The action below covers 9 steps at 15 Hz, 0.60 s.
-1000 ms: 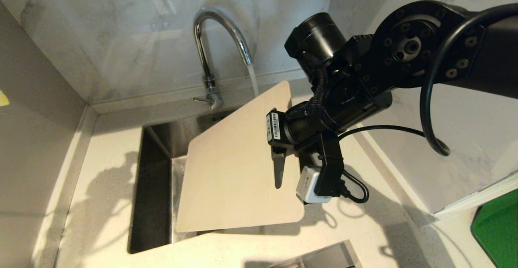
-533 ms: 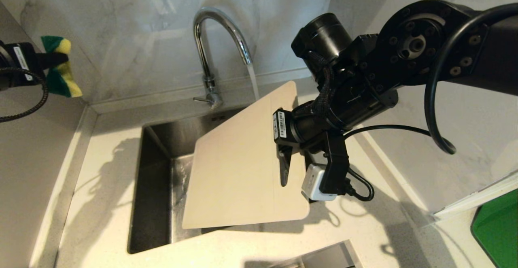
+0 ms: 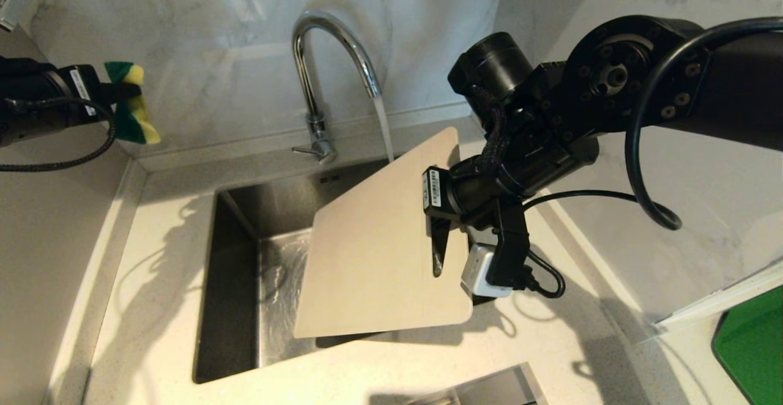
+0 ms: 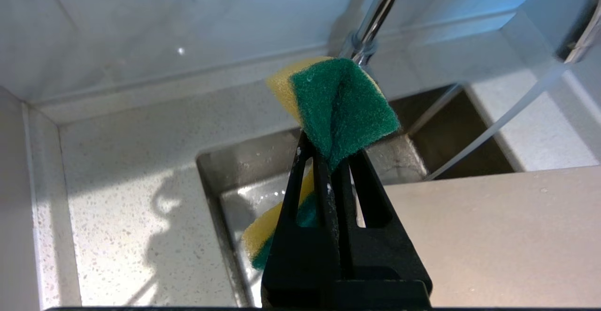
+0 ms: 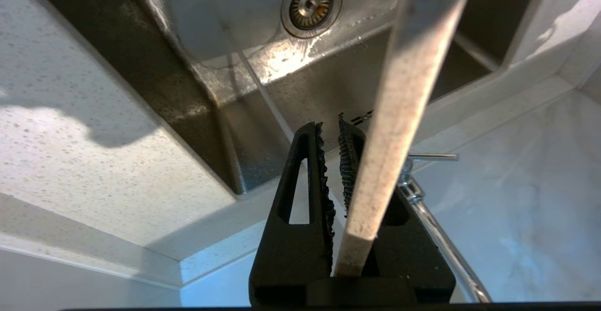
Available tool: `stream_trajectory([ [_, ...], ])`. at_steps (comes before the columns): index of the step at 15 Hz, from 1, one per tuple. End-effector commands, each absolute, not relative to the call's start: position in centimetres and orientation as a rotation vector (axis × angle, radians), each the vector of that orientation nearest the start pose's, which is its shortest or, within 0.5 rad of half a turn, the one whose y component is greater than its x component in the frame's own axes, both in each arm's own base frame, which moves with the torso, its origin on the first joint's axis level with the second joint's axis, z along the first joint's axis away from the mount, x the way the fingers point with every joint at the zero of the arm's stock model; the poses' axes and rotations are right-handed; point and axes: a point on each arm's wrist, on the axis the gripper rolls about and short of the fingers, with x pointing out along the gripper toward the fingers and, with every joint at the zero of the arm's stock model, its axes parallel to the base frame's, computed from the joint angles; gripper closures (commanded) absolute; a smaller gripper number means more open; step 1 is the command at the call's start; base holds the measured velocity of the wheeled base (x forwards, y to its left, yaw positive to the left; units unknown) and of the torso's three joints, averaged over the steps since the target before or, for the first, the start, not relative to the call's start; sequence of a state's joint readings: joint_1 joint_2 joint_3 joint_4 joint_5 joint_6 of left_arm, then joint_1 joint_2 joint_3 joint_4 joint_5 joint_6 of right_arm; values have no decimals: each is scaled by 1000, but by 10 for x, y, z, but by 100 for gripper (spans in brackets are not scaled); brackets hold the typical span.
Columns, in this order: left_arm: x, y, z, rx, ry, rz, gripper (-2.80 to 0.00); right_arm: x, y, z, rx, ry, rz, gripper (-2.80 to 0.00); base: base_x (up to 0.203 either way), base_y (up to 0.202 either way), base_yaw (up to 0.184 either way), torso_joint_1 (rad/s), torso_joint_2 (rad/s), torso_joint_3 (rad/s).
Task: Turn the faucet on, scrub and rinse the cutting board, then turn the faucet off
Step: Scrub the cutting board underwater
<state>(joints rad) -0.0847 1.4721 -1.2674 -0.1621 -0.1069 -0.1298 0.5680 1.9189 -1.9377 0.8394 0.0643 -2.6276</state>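
Observation:
Water [image 3: 382,125] is running from the chrome faucet [image 3: 330,56] behind the sink, whose thin lever [image 3: 303,150] sticks out at its base. My right gripper [image 3: 437,243] is shut on the cream cutting board [image 3: 379,252] and holds it tilted over the sink, its far corner close to the stream. In the right wrist view the board [image 5: 399,113] runs edge-on beside the gripper [image 5: 331,130]. At the far left, above the counter, my left gripper [image 3: 110,93] is shut on a green and yellow sponge [image 3: 131,105], pinched and folded [image 4: 338,109] between its fingers [image 4: 324,179].
The steel sink [image 3: 244,258] is wet, with its drain [image 5: 310,3] at the bottom. Marble walls close in behind and on both sides. A green flat item [image 3: 749,344] lies at the right edge. A second steel opening [image 3: 483,390] shows at the near counter edge.
The left arm has come into view from the left with the sponge and moved rightward. The right gripper has shifted the board to the right, uncovering more of the sink.

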Motion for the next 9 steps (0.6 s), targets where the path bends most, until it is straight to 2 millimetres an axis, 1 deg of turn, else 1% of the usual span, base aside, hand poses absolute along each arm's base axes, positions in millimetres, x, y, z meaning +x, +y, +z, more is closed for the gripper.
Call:
stream_trajectory([
  [1, 265, -25, 328, -131, 72, -189, 0, 295, 186, 283, -2535, -512, 1310, 0, 0, 0, 0, 0, 0, 0],
  [3, 266, -26, 326, -131, 79, -192, 0, 301, 189, 281, -2536, -509, 1303, 0, 0, 0, 0, 0, 0, 0],
  [6, 265, -25, 328, -131, 74, -190, 0, 310, 187, 275, -2510, -451, 1306, 0, 0, 0, 0, 0, 0, 0],
  [9, 265, -26, 328, -126, 72, -195, 0, 321, 188, 270, -2512, -448, 1267, 0, 0, 0, 0, 0, 0, 0],
])
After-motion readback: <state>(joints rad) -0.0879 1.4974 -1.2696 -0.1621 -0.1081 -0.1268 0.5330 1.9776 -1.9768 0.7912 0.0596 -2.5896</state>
